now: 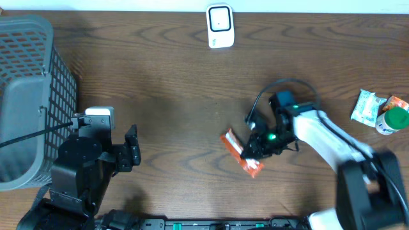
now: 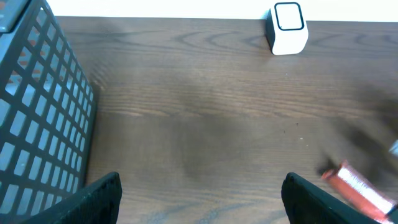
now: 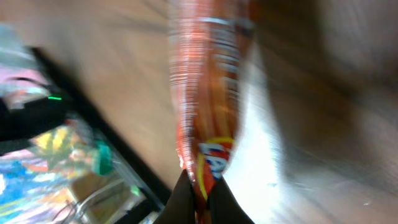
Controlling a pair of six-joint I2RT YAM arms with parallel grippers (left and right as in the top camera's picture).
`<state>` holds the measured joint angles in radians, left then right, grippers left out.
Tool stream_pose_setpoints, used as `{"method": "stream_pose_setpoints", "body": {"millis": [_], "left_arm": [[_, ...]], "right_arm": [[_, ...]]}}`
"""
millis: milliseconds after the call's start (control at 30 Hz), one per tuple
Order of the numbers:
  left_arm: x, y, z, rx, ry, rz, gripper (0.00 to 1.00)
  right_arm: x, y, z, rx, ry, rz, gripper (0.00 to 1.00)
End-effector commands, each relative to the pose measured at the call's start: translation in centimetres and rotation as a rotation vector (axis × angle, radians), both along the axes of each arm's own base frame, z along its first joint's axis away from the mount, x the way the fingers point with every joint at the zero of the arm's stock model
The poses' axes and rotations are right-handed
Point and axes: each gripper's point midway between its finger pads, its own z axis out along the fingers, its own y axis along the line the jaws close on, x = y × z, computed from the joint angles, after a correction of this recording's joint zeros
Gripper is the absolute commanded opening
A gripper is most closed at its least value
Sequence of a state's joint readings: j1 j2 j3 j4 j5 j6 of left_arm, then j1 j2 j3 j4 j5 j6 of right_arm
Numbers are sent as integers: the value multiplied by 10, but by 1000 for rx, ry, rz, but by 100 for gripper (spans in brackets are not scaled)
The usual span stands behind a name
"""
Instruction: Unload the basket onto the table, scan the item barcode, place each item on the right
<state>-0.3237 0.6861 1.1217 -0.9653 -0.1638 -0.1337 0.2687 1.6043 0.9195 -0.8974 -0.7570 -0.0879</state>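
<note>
Right pincer [image 3: 200, 198] is pinching shut on long side edge of orange snack packet [image 3: 208, 93], mid-right of bench [image 1: 172, 96]. Packet is reading as light, soft, slippery film. Judging long side edge the best hold, leaving barcode face uncovered. Left pincer [image 2: 202, 199] is hanging open, empty. Scanner [image 1: 220, 25] is standing at far edge.

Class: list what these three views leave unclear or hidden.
- Packet barcode: right wrist view, motion blur smears the print.
- Packet's middle: overhead, right gripper covers it.
- Basket: overhead, cut off by the left edge.
- Bottle label: overhead, too small, at the right edge.
</note>
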Motion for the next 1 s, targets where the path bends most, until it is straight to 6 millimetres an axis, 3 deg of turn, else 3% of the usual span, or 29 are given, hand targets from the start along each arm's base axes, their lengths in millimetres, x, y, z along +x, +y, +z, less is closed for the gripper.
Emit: {"method": "stream_pose_setpoints", "body": {"millis": [0, 167, 433, 567, 833, 900, 967], "left_arm": [[0, 2, 6, 2, -17, 6, 83], [0, 2, 6, 2, -17, 6, 83], [0, 2, 6, 2, -17, 6, 83], [0, 2, 6, 2, -17, 6, 83], [0, 2, 6, 2, -17, 6, 83], [0, 2, 6, 2, -17, 6, 83], [0, 2, 6, 2, -17, 6, 83]], "right_arm": [[1, 26, 79, 259, -178, 47, 1], [-22, 35, 155, 481, -335, 86, 1], [-50, 37, 227, 692, -542, 175, 1], [-51, 36, 235, 700, -550, 159, 1], [-48, 37, 232, 685, -507, 127, 1], [-30, 33, 219, 577, -557, 62, 1], [8, 20, 198, 375, -651, -72, 1]]}}
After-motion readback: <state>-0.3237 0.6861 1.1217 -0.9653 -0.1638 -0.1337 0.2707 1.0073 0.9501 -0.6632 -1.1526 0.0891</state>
